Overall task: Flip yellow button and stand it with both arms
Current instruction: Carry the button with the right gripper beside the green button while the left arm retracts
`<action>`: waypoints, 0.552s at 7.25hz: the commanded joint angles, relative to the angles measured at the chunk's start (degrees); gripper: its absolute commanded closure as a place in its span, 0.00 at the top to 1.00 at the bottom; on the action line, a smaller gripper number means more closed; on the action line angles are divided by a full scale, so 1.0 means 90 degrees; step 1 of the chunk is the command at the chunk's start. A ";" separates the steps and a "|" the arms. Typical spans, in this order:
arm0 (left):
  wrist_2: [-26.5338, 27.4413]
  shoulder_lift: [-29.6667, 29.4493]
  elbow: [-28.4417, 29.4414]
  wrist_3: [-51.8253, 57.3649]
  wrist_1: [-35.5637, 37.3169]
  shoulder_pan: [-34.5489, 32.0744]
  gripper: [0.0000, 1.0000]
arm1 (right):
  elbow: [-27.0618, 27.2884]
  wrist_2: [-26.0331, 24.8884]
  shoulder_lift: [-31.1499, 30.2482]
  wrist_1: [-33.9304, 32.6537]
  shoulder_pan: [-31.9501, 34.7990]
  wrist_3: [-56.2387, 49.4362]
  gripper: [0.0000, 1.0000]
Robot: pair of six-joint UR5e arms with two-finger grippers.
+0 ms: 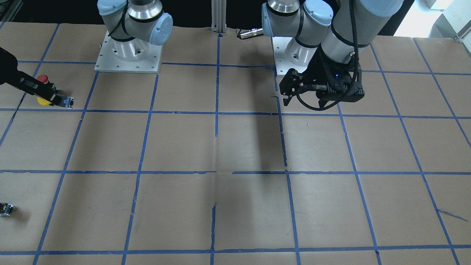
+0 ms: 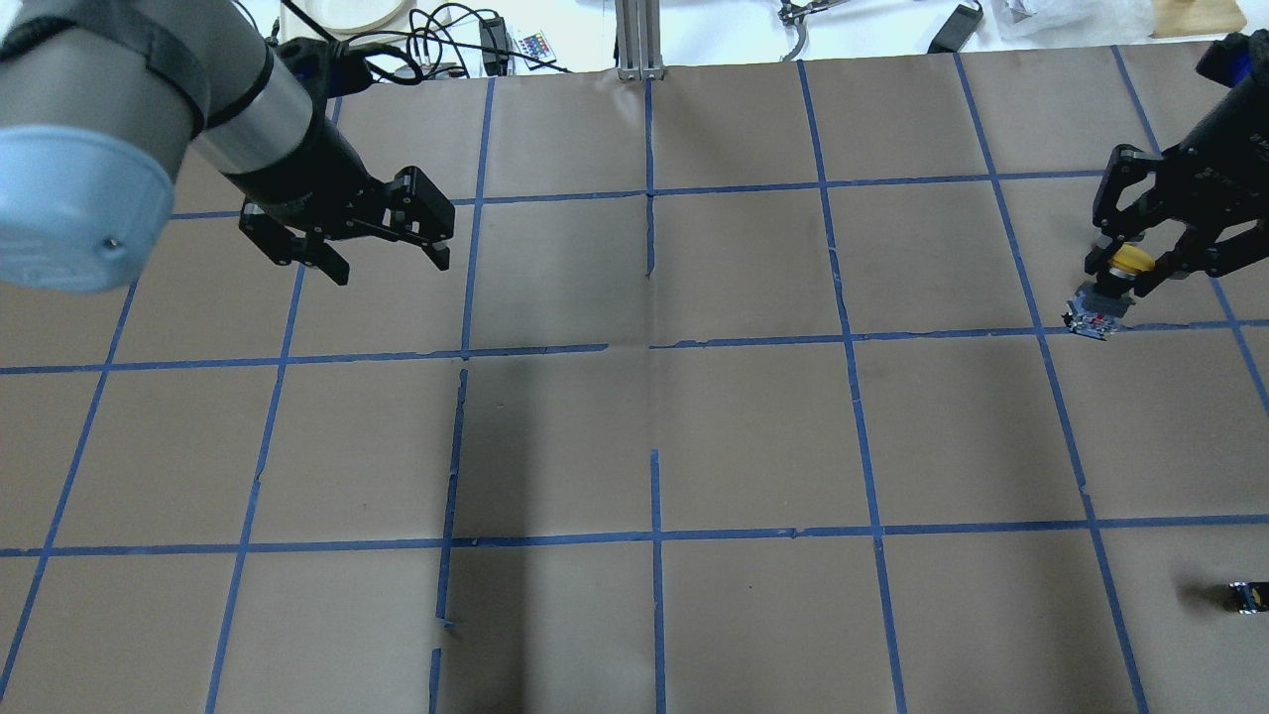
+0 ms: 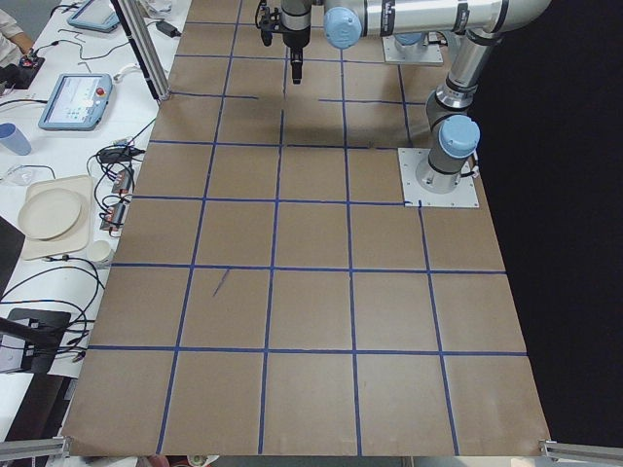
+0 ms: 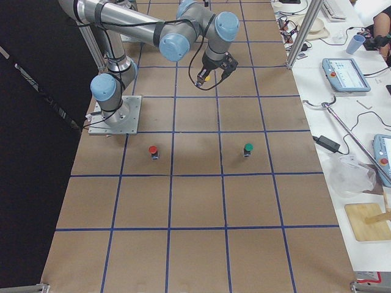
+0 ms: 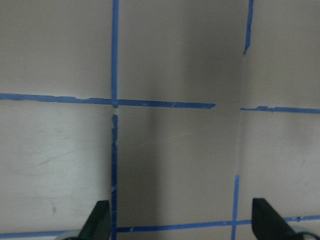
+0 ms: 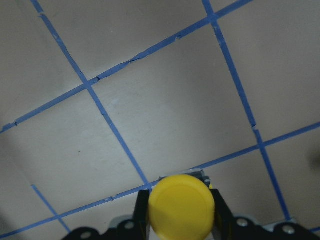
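Observation:
My right gripper (image 2: 1130, 260) is shut on the yellow button (image 2: 1127, 261) at the table's right side. In the right wrist view the round yellow cap (image 6: 181, 205) faces the camera between the two fingers (image 6: 142, 210). The grey-black body (image 2: 1091, 319) points away and down toward the table. The button also shows in the front view (image 1: 43, 101) and in the exterior right view (image 4: 206, 77), where it looks lifted off the table. My left gripper (image 2: 389, 266) is open and empty, above the table, left of centre; it also shows in the left wrist view (image 5: 182, 222).
A red-capped button (image 1: 42, 78) stands just behind my right gripper. A green-capped button (image 4: 248, 148) stands further along that side. Brown paper with a blue tape grid (image 2: 654, 347) covers the table.

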 commanded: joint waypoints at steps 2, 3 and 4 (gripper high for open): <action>0.0434 -0.0555 0.1442 0.0251 -0.0886 -0.0077 1.00 | 0.0334 -0.0647 0.0135 -0.1324 -0.0140 -0.2037 0.02; 0.0444 -0.0255 0.1317 0.0194 -0.0982 -0.0174 1.00 | 0.0519 -0.0610 0.0203 -0.1754 -0.0460 -0.2703 0.02; 0.0705 -0.0223 0.1344 0.0261 -0.0896 -0.0175 1.00 | 0.0821 -0.0619 0.0203 -0.2319 -0.0763 -0.3435 0.02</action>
